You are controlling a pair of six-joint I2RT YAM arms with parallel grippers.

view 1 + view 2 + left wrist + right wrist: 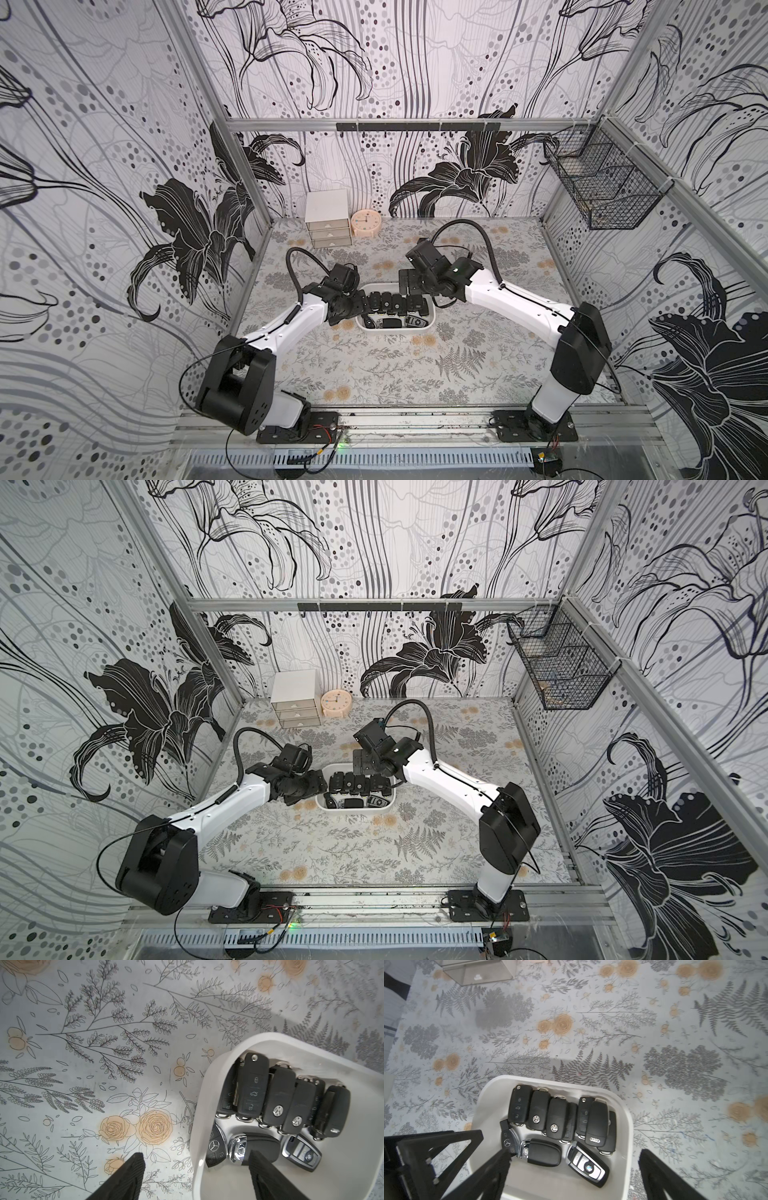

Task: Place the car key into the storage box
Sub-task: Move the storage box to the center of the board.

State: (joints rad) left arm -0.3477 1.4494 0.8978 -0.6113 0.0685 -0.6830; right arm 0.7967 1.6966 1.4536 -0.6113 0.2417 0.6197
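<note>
White plastic, the storage box [626,1126] holds the car keys [544,1155] in a packed row, with three more alongside. Over it hang the left gripper [195,1154] and the right gripper [575,1153], jaws spread, empty. Release looks done; next, both go to the two ends of the box and shift it slightly.

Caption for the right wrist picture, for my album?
Open right hand over the white storage box holding black car keys, including a BMW key, on a floral tabletop.

Light: bright, even and diffuse, from overhead.
Shadows: soft-edged grey patches on the table [494,1016].
Glare: storage box [200,1118] wall nearly blown white, left wrist view.
Distortion: wall edges bow in both top views.
Focus: wrist-view corners soft.
</note>
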